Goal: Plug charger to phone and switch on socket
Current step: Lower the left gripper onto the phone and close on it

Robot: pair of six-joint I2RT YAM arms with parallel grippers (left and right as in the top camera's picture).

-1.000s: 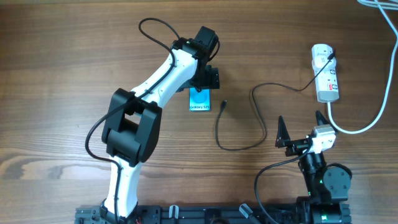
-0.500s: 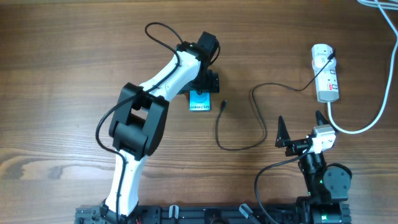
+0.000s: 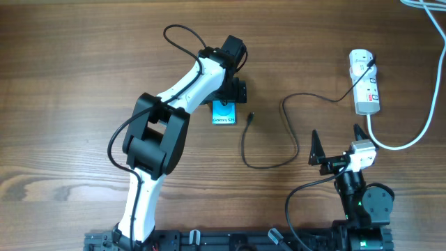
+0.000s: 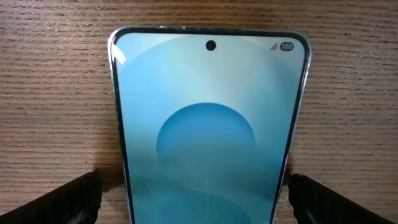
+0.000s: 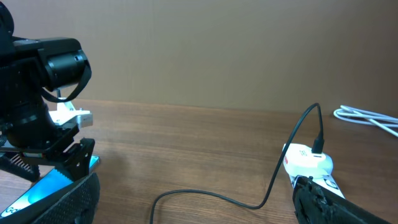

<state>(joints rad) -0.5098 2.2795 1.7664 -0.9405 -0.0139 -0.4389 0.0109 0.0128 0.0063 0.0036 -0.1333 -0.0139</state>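
Note:
The phone (image 3: 224,115) lies flat at the table's centre, cyan screen up, white band toward the front. It fills the left wrist view (image 4: 208,124). My left gripper (image 3: 231,92) is open over its far end, one finger on each side (image 4: 202,205) with a small gap. The charger (image 3: 289,132), a thin black cable, runs from the socket (image 3: 365,87) in a loop. Its connector tip (image 3: 251,117) lies just right of the phone, apart from it. My right gripper (image 3: 339,148) is open and empty, well above the table at the front right. Its view shows the cable (image 5: 249,202) and socket (image 5: 308,163).
A thick white cable (image 3: 425,132) leaves the socket's near end and curves along the right edge to the far corner. It also shows in the right wrist view (image 5: 367,118). The left arm (image 3: 157,132) stretches across the left half of the table.
The left arm's elbow has swung right and forward, and its gripper has settled slightly over the phone. The phone, the cable and the right arm have not moved.

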